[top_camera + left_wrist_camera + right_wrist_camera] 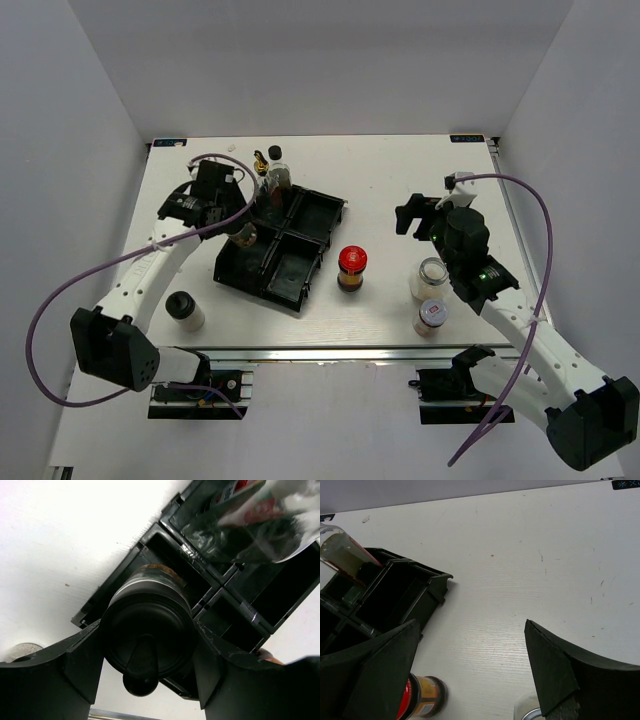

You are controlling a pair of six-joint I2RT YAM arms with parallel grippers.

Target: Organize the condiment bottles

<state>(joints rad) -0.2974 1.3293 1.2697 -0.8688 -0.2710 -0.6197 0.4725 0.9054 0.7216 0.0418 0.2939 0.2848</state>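
**A:** Top view first. Where is the left gripper (232,222)?

**B:** Over the left half of the tray (300,292), clamped on a black-capped bottle (243,239). A clear bottle (278,183) stands in the far-left compartment, with a second bottle (262,170) just left of it.

**A:** And outside the tray?

**B:** A white bottle (184,308) is near the front-left edge of the table (380,160). The red jar (352,268) is just off the tray's right wall. A silver jar (432,277) and another jar (432,315) sit near the front-right edge. The right gripper (420,212) hangs beyond them, well apart from the tray, over open white table.

**A:** Left wrist?

**B:** The left gripper (147,635) squeezes the black-capped bottle (147,605) from both sides. Tray (150,535) walls lie right beneath it.

**A:** Right wrist?

**B:** The right gripper (470,640) has its jaws wide apart and holds nothing, with white table between them. The corner of the tray (437,582) is at the left. The clear bottle (340,550) leans at the upper left, and the red jar (422,697) is at the bottom edge.
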